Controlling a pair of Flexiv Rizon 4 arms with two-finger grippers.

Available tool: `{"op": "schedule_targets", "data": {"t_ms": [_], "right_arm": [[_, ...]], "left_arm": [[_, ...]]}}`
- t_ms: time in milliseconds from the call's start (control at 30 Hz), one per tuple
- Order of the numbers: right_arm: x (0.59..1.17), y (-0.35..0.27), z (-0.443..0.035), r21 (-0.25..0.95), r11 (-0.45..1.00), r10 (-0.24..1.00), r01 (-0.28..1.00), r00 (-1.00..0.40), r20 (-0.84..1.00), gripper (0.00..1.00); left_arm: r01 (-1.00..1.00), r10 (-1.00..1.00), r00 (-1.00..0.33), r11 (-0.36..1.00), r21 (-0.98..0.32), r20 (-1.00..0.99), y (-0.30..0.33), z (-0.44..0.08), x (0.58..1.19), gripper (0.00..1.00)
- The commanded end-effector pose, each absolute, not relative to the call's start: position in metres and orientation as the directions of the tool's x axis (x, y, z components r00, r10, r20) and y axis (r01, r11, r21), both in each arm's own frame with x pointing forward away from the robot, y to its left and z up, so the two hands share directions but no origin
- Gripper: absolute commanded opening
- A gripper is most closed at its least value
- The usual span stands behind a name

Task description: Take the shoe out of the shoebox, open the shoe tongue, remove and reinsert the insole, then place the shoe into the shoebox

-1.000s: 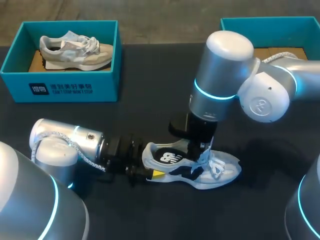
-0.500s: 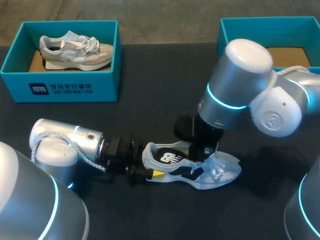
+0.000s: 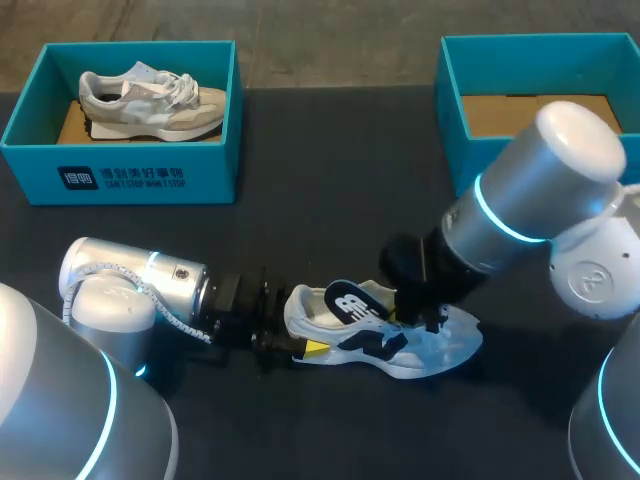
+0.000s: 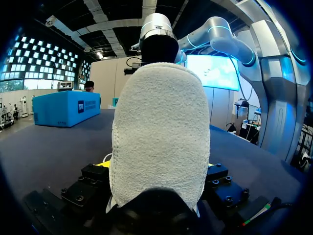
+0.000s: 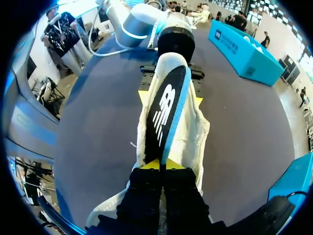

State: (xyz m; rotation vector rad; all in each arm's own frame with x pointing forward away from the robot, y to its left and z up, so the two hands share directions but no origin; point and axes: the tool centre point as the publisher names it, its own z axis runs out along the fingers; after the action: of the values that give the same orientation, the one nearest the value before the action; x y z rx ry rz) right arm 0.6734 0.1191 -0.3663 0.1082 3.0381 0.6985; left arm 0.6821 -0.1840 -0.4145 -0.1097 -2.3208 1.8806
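Shoe [image 3: 452, 338] out of shoebox [image 3: 452, 130], resting on dark counter [image 3: 330, 200], well apart from box. Left end effector [image 3: 295, 335] clamped on heel. Right end effector [image 5: 159, 165] pinching black insole [image 5: 164, 112] at front end, insole part-lifted from shoe. Judgement: removal underway; tongue hidden by arm; reinserting and boxing remain. Second teal box [image 3: 130, 175], far left of counter, holds pale shoe [image 3: 150, 100].

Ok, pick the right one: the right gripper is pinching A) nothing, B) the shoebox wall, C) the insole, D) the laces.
C: in the right wrist view, the yellow tips of the right gripper are shut on the dark insole, which stands partly out of the shoe.
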Motion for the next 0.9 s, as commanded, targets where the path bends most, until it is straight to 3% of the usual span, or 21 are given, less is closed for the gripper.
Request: {"op": "schedule_targets", "data": {"t_ms": [33, 200, 267, 367, 567, 900], "right_arm": [[0.672, 0.114, -0.364, 0.492, 0.869, 0.067, 0.054, -0.998, -0.009, 0.00], [0.674, 0.124, -0.357, 0.441, 0.896, 0.054, 0.044, -0.998, -0.010, 0.00], [0.675, 0.127, -0.355, 0.421, 0.906, 0.049, 0.039, -0.999, -0.013, 0.19], [0.675, 0.133, -0.350, 0.386, 0.922, 0.044, 0.035, -0.999, -0.014, 0.35], [0.673, 0.141, -0.338, 0.339, 0.941, 0.027, 0.016, -0.999, -0.026, 0.41], [0.671, 0.144, -0.322, 0.255, 0.966, 0.048, 0.037, -0.998, -0.035, 0.41]], "left_arm": [[-0.039, 0.150, -0.986, 0.211, -0.977, 0.072, -0.184, -0.419, 0.683, 0.00], [-0.039, 0.150, -0.986, 0.211, -0.977, 0.072, -0.184, -0.419, 0.683, 0.00], [-0.039, 0.150, -0.986, 0.211, -0.977, 0.072, -0.184, -0.419, 0.683, 0.00], [-0.039, 0.150, -0.986, 0.211, -0.977, 0.072, -0.184, -0.419, 0.683, 0.00], [-0.039, 0.150, -0.986, 0.211, -0.977, 0.072, -0.184, -0.419, 0.683, 0.00], [-0.039, 0.150, -0.986, 0.211, -0.977, 0.072, -0.184, -0.419, 0.683, 0.00]]}}
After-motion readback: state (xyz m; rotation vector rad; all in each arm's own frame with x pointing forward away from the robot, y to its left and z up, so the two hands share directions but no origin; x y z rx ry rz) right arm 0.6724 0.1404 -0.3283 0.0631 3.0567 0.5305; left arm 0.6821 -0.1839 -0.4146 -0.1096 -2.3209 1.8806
